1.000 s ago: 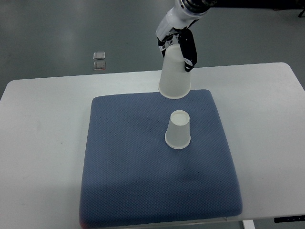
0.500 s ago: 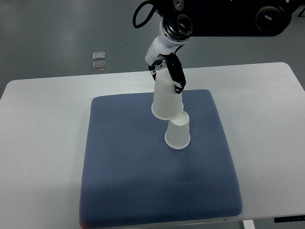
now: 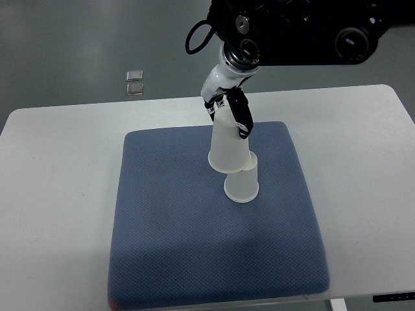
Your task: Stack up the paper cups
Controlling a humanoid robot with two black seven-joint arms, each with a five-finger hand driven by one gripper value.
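- Currently, the right hand (image 3: pixel 230 111) pinches the held cup (image 3: pixel 228 146) near its closed base, dark fingers (image 3: pixel 242 119) down the cup's right wall; the arm enters from the upper right.
- The held cup is inverted, mouth down, tilted slightly, its rim overlapping the top of the standing cup (image 3: pixel 242 183) at that cup's 11 o'clock side. Whether it has begun to sleeve over cannot be told.
- The standing cup sits inverted on the blue mat (image 3: pixel 168 246), a little toward 1 o'clock of the mat's centre. The mat lies on the white tabletop (image 3: pixel 58 194).
- Left hand: out of view.
- Handling judgement: both cups look thin, light and easily crushed; the wall will dent under a hard squeeze. The stiff base end is the sound place to hold.
- Risk judgement: the standing cup is light enough to tip if the rim catches it off-centre.
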